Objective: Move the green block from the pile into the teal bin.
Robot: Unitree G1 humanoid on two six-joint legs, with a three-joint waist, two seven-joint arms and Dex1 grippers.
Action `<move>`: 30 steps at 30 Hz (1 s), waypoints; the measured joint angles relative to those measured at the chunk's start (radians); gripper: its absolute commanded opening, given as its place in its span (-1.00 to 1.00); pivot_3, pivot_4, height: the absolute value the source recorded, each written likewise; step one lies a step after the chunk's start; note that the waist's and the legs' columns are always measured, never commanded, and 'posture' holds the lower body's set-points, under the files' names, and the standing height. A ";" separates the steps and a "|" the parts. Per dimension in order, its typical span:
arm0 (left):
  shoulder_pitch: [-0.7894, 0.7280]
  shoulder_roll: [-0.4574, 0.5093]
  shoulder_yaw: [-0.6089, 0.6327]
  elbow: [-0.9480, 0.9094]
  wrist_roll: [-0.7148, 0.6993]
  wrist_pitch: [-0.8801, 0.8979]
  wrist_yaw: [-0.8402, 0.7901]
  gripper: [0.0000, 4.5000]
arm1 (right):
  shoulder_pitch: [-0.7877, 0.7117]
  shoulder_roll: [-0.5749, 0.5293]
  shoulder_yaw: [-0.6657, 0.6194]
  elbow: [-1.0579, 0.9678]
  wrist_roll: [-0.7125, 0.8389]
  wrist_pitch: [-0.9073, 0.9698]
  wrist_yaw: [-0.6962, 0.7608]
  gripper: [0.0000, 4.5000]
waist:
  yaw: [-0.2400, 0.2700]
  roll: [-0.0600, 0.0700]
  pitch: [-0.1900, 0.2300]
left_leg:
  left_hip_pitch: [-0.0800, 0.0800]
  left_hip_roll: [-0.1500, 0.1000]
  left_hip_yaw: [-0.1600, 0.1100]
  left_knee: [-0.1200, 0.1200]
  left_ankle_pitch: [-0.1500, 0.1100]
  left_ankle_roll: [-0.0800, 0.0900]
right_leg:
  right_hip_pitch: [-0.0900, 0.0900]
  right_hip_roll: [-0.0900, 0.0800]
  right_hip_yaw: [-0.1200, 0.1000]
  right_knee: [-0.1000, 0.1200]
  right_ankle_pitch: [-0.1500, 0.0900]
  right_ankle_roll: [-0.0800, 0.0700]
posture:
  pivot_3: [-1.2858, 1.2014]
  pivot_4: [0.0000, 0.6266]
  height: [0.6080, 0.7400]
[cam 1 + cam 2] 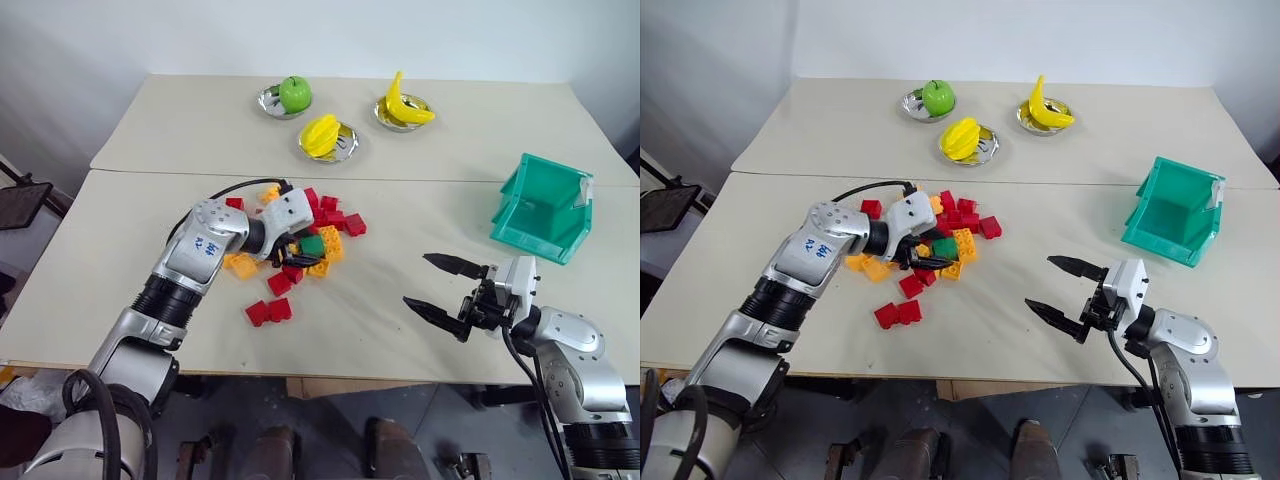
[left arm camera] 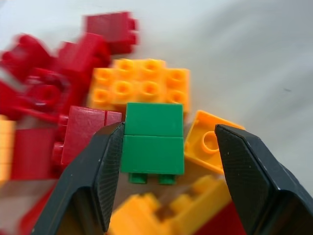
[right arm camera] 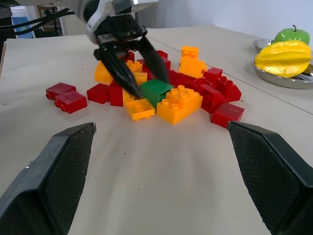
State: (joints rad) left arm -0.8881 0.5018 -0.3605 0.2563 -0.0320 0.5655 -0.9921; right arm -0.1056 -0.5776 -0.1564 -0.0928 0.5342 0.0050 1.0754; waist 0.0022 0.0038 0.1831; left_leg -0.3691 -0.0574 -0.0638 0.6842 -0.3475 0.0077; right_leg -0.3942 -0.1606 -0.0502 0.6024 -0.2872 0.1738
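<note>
L arm reaching into pile (image 1: 300, 235), fingers (image 2: 105, 166) straddling green block (image 2: 153, 144), R fingers (image 3: 58, 171) wide

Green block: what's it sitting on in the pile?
The green block lies tilted on yellow bricks of the pile, with an orange brick right behind it. The left gripper straddles it; the contact underneath is hidden.

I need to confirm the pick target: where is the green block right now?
In the pile, left of table centre, the green block lies against an orange brick, between the left hand's open fingers.
</note>
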 measured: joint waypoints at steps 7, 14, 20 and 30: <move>0.010 0.008 -0.016 0.014 0.028 -0.021 0.002 0.37 | 0.014 0.001 -0.004 -0.002 0.000 -0.005 -0.004 1.00 | -0.002 0.000 0.000 | 0.000 0.000 0.000 0.000 0.000 0.000 | 0.000 0.000 0.000 0.000 0.000 0.000 | 0.03 -0.52 1.00; -0.002 -0.008 0.000 0.074 0.026 -0.055 0.007 0.15 | 0.015 0.001 -0.004 -0.005 0.000 -0.005 -0.011 1.00 | -0.001 0.000 0.000 | 0.001 0.000 0.000 0.000 0.001 -0.001 | 0.000 0.000 0.000 0.002 0.000 0.000 | 0.03 -0.52 1.00; -0.003 -0.012 0.010 0.097 0.033 -0.065 0.001 -0.28 | 0.029 0.001 -0.010 -0.006 0.000 -0.005 -0.014 1.00 | 0.000 0.000 0.000 | 0.001 0.000 0.000 0.001 0.001 -0.001 | 0.000 0.000 0.001 0.002 0.000 0.000 | 0.03 -0.52 1.00; -0.178 -0.057 0.046 0.182 0.000 -0.155 -0.109 -0.28 | 0.156 -0.022 -0.138 -0.071 0.006 -0.005 -0.051 1.00 | 0.022 -0.001 0.001 | -0.001 0.000 0.001 0.001 0.001 0.000 | -0.001 0.000 0.000 0.001 0.000 0.000 | 0.03 -0.52 1.00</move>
State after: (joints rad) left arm -1.0665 0.4450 -0.3142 0.4388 -0.0324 0.4108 -1.1012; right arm 0.0504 -0.6001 -0.2940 -0.1642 0.5401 -0.0001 1.0241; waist 0.0239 0.0025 0.1837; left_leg -0.3706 -0.0579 -0.0632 0.6851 -0.3465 0.0075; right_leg -0.3950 -0.1607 -0.0502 0.6039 -0.2872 0.1739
